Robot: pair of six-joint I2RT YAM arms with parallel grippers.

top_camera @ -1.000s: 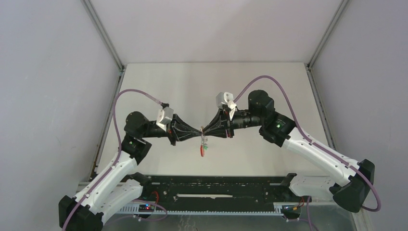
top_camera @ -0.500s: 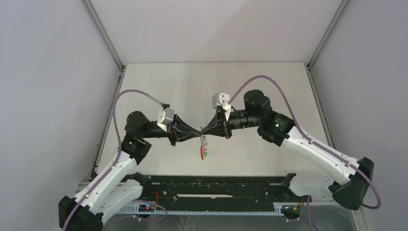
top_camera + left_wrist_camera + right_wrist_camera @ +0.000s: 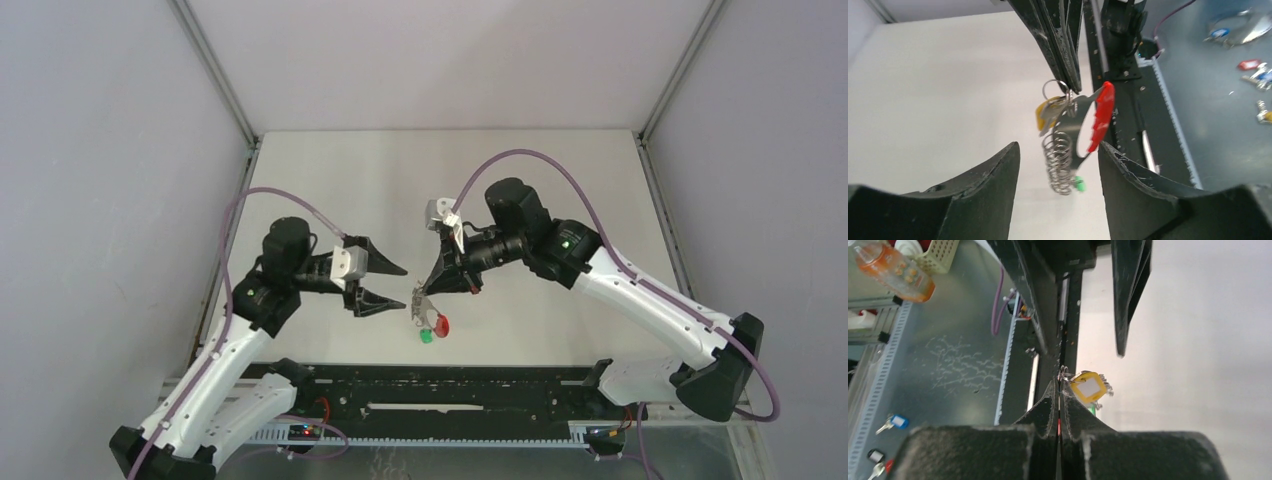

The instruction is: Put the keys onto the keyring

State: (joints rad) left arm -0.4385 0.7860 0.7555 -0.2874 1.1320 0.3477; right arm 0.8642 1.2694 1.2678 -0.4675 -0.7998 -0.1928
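Note:
The keyring (image 3: 1074,131), a thin grey loop with a wire coil and a red curved section (image 3: 1102,116), hangs from my right gripper (image 3: 416,296), which is shut on its top edge. The yellow-headed key (image 3: 1047,111) dangles by a small ring near the grip; it also shows as the yellow key (image 3: 1089,387) just past my shut right gripper (image 3: 1059,383). The green-headed key (image 3: 1078,185) hangs low beside the coil. My left gripper (image 3: 1058,146) stands open on either side of the hanging keyring, touching nothing. From above, the left gripper (image 3: 401,285) sits just left of the keyring (image 3: 432,322).
A black rail (image 3: 450,385) runs along the table's near edge, below the keyring. Beyond the edge, loose keys (image 3: 1255,67) lie on a grey floor. An orange bottle (image 3: 893,270) and a cream basket (image 3: 938,252) stand off the table.
My left gripper has opened, let go of the keyring and drawn back to the left. My right gripper has turned a little and moved slightly down with the keyring hanging from it.

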